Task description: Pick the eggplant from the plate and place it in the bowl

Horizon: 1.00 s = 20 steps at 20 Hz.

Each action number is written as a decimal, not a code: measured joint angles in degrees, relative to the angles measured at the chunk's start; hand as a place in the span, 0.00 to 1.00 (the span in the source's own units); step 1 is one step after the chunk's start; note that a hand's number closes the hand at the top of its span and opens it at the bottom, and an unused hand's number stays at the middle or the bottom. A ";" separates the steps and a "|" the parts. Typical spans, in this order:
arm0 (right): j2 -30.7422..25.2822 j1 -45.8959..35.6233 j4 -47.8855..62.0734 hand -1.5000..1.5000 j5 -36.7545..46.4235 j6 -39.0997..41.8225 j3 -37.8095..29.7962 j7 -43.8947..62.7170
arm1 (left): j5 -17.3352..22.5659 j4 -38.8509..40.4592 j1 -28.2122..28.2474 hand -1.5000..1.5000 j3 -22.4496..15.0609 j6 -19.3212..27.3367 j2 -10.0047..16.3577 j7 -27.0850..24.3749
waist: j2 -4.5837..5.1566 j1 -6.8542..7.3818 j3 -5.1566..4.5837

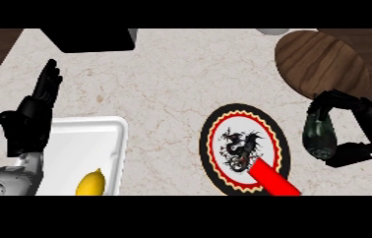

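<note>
Eggplant (320,133): dark, glossy, long-bodied vegetable; off the plate, just right of it, held upright.
Right hand (350,152): black fingers and thumb curled round the eggplant, grasping it; right of the plate.
Plate (218,129): round, black rim, red scalloped ring, white centre with a dark figure; a red stick-shaped piece (274,180) lies across its lower right rim.
Bowl (323,60): brown, wooden, round; beyond the plate, up and to its right.
Left hand (29,121): released, fingers up, resting well left of the plate.
Step, judged: carry under way; release not yet due.
Risk: letting go short of the bowl would land the eggplant on the counter beside the plate; its smooth, tapered body may slide through the fingers.
</note>
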 measured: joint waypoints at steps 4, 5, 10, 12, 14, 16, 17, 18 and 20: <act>-0.14 -2.87 1.62 1.00 -2.67 0.61 -5.57 3.53 | -1.42 2.27 -3.07 0.50 -0.94 -0.57 -1.97 -0.34 | 0.58 1.84 0.09; 0.27 -4.09 4.13 1.00 -2.88 0.87 -6.77 2.79 | -1.63 2.32 -3.52 0.50 -0.97 -0.87 -2.11 -0.10 | 0.68 2.27 0.10; 1.84 -11.55 17.85 1.00 -0.63 0.65 -10.93 -2.63 | -1.98 3.40 -5.63 0.50 -0.40 -2.55 -2.82 -0.02 | 1.06 3.62 0.19; 1.76 -14.69 24.04 1.00 1.51 -0.36 -12.02 -5.72 | -2.05 4.21 -5.85 0.50 -0.22 -2.98 -3.27 -0.79 | 1.20 4.07 0.21; 1.83 -17.84 30.37 1.00 4.29 -2.24 -12.49 -8.51 | -2.33 4.07 -6.18 0.50 -0.41 -3.20 -3.64 -0.74 | 1.34 4.61 0.24; 2.23 -20.41 35.67 1.00 7.64 -5.97 -12.47 -10.62 | -2.48 3.85 -6.24 0.50 -0.86 -3.34 -4.25 -0.74 | 1.52 5.20 0.26; 2.29 -22.03 38.39 1.00 9.09 -7.28 -12.45 -11.34 | -2.67 4.04 -6.24 0.50 -0.90 -3.38 -4.41 -0.87 | 1.56 5.34 0.28; 2.54 -23.40 40.98 1.00 10.58 -9.04 -12.41 -12.28 | -2.55 4.48 -6.62 0.50 -0.71 -3.63 -4.48 -0.99 | 1.64 5.49 0.28; 2.95 -26.42 46.73 1.00 12.67 -11.66 -12.78 -14.42 | -2.66 4.47 -6.84 0.50 -0.84 -3.99 -4.64 -1.29 | 1.87 6.13 0.32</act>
